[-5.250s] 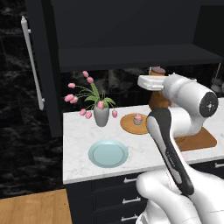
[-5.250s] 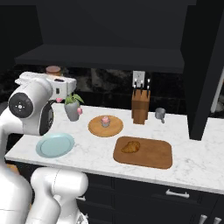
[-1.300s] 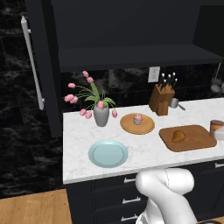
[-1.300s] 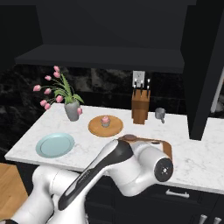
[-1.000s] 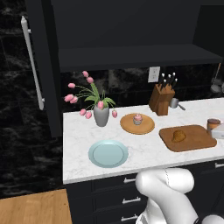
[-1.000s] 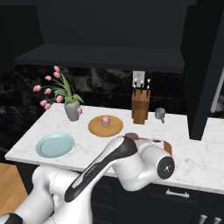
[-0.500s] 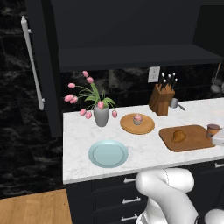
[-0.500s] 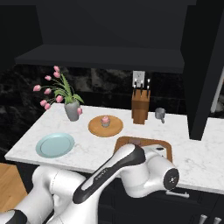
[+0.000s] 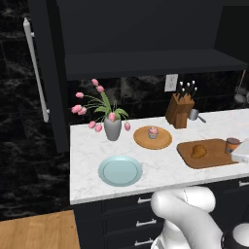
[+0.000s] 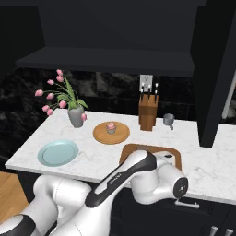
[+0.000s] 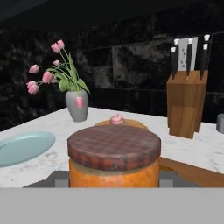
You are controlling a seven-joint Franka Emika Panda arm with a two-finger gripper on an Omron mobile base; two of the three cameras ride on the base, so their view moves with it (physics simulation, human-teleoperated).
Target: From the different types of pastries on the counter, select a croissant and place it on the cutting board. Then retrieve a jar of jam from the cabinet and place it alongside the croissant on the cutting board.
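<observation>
The jar of jam [image 11: 113,159], orange with a dark red checked lid, sits between my gripper's [image 11: 113,180] fingers [image 11: 57,179], which are shut on it. From the left base view the jar of jam [image 9: 232,145] is at the right end of the brown cutting board [image 9: 214,160], with my white hand at the frame's right edge. Whether it rests on the wood I cannot tell. The croissant [image 9: 198,151] lies mid-board, left of the jar. My arm hides most of the cutting board [image 10: 138,148] in the right base view. The open dark cabinet [image 9: 146,63] hangs above the counter [image 9: 87,165].
A pink cupcake [image 9: 153,132] sits on a round wooden tray [image 9: 160,142] behind the board. A light blue plate [image 9: 120,170] lies front left, and a grey vase of tulips [image 9: 112,127] stands behind it. A knife block [image 9: 179,111] and a small metal cup [image 10: 168,120] stand by the wall.
The jar in my gripper has moved a little left and down, to the board's right end. My arm has sunk lower in the right base view. Nothing else moved.
</observation>
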